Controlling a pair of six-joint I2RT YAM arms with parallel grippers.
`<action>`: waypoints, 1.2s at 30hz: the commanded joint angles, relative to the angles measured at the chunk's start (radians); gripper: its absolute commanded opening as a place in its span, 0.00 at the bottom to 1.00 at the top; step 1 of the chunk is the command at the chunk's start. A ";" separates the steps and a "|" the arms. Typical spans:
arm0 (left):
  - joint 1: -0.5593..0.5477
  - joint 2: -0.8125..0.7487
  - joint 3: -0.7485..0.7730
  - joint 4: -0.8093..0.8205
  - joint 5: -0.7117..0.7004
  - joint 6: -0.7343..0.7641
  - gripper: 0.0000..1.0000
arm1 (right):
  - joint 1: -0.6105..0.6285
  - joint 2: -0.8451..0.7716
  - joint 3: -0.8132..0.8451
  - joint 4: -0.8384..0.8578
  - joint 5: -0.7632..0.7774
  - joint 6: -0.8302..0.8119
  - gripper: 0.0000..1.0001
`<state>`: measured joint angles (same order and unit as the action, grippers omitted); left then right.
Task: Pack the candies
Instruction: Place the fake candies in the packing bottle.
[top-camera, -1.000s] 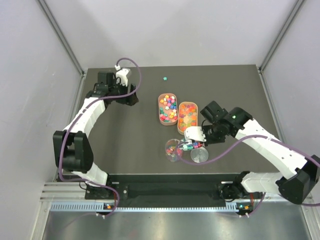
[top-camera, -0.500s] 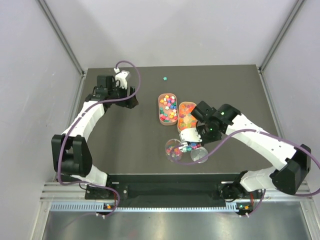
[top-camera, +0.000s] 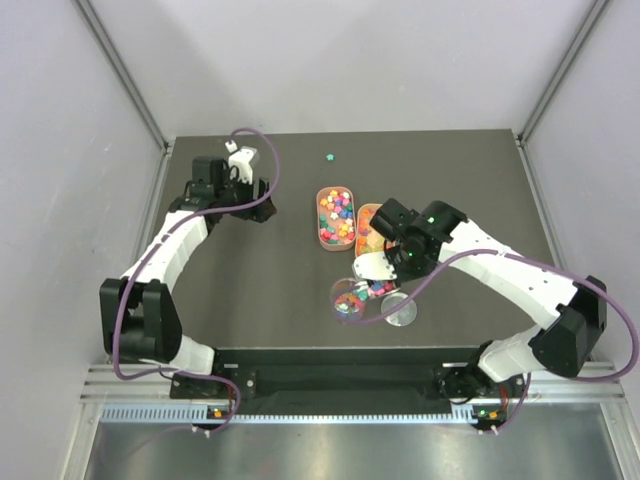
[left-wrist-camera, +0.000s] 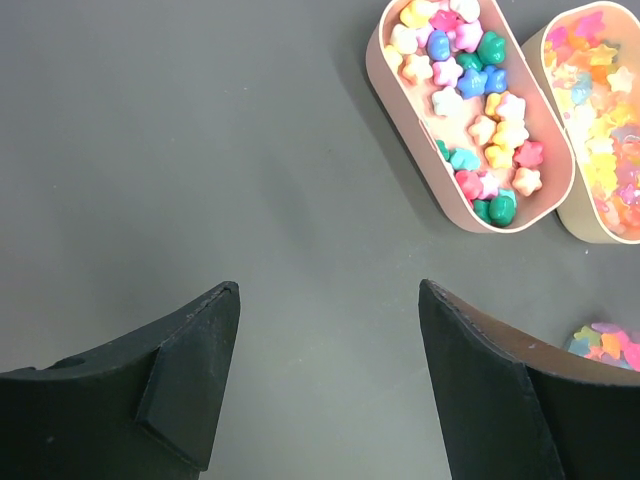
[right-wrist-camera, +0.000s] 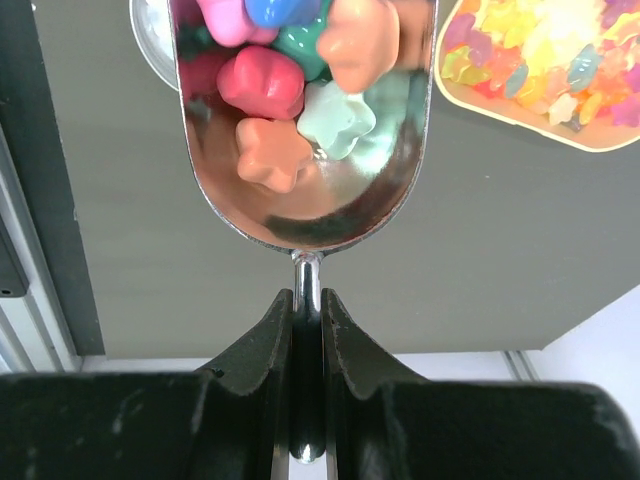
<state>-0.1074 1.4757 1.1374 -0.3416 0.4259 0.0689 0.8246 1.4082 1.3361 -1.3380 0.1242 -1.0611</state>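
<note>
entry, right pincer: clenched on the thin stem of the metal scoop, whose bowl was heaped with candies in pink, orange, mint and blue. none were seen spilling. change over the last second: the right arm turned its wrist a little, with the pincer barely shifting. the loaded scoop stayed close to the round clear tub, with the bowl still just beside the tub at its 3 o'clock. the grip on the stem stayed the same. entry, round clear tub: stood at 6 o'clock of the trays and already held a shallow layer of sweets. its lid lay flat and apart at the tub's 4 o'clock. entry, supply: the pink tray and the orange tray stood side by side near the desk's middle, both well stocked, the orange one partly under the right arm in the top view. one stray candy lay alone toward 12 o'clock. entry, left pincer: released, jaws wide with nothing between them. it hovered over bare desk at 10 o'clock and had barely shifted. assessment: a scoopful appeared ready to tip into the tub, the pour itself not yet made. packing judged partway, with the lid still to go on.
</note>
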 joint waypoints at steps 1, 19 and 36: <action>0.000 -0.057 -0.018 0.065 -0.007 -0.012 0.77 | 0.030 0.014 0.077 -0.049 0.029 0.019 0.00; 0.006 -0.098 -0.057 0.104 -0.013 -0.020 0.78 | 0.064 0.051 0.127 -0.132 0.117 0.043 0.00; 0.009 -0.097 -0.022 0.101 0.010 -0.037 0.79 | 0.096 0.040 0.124 -0.113 0.210 0.048 0.00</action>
<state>-0.1043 1.4067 1.0763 -0.2817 0.4110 0.0509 0.9173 1.4582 1.4162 -1.3510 0.3176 -1.0466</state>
